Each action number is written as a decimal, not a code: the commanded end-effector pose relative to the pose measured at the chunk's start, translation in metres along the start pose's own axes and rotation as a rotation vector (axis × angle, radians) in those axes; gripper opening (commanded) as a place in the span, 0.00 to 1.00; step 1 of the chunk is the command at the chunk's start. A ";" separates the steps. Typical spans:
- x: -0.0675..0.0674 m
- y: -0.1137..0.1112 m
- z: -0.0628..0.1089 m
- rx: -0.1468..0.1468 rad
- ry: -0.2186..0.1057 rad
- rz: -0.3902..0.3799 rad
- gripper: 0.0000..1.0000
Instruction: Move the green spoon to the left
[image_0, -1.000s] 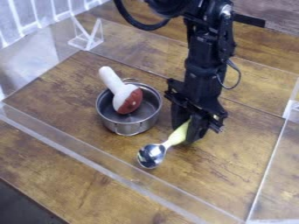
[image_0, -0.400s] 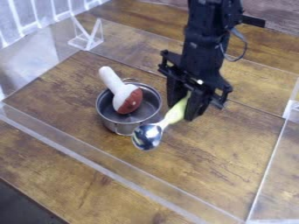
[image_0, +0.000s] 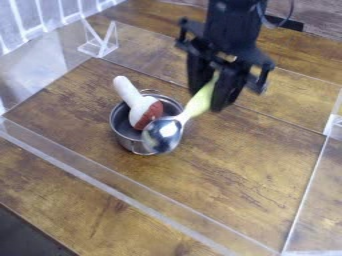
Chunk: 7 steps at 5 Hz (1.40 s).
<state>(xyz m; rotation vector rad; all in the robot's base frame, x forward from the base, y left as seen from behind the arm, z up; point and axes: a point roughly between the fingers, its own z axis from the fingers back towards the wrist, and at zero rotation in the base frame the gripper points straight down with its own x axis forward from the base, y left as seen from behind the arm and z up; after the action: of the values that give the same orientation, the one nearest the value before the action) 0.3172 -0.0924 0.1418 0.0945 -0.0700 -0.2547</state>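
The green spoon (image_0: 185, 112) hangs tilted in the air, its light yellow-green handle pinched in my gripper (image_0: 209, 96) and its shiny silver bowl (image_0: 163, 133) dangling down-left over the rim of the metal pot (image_0: 138, 136). My gripper is shut on the handle's upper end, above and right of the pot. The black arm rises out of the top of the view.
Inside the pot leans a white-stemmed, red-capped toy mushroom. The wooden table (image_0: 254, 170) is ringed by a clear acrylic wall (image_0: 134, 200), with a clear stand (image_0: 96, 40) at the back left.
The spoon lay with its bowl on the table a second ago. My gripper has lifted it up and back, so the bowl now hangs over the pot's edge.
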 end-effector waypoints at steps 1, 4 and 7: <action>-0.015 0.002 0.022 0.006 -0.077 0.035 0.00; -0.015 0.009 0.020 0.022 -0.110 0.081 0.00; -0.020 -0.004 0.011 0.032 -0.125 0.111 0.00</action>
<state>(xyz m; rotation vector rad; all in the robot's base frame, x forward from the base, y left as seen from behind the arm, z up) 0.2956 -0.0865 0.1295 0.1247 -0.1279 -0.1330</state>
